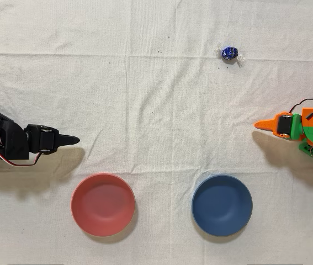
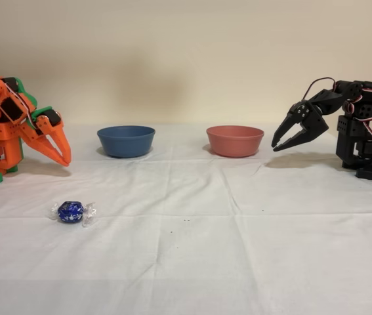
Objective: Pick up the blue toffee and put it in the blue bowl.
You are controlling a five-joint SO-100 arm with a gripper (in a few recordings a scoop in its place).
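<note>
Resting at start: my gripper (image 2: pixel 65 159) hangs clenched and empty (nothing grasped yet); the blue toffee (image 1: pixel 229 53) lies on cloth, well apart from the blue bowl (image 1: pixel 222 205); pickup and placement remain.

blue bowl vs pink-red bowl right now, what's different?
Colour: the blue bowl is matte dark blue, the pink-red bowl salmon pink.
Place: in the overhead view the blue bowl sits right, nearer the orange gripper; the pink-red bowl sits left, nearer the idle black arm.
The blue toffee lies closer to the blue bowl than to the pink-red bowl.
Shared: both round, shallow, upright, empty, about the same size.
</note>
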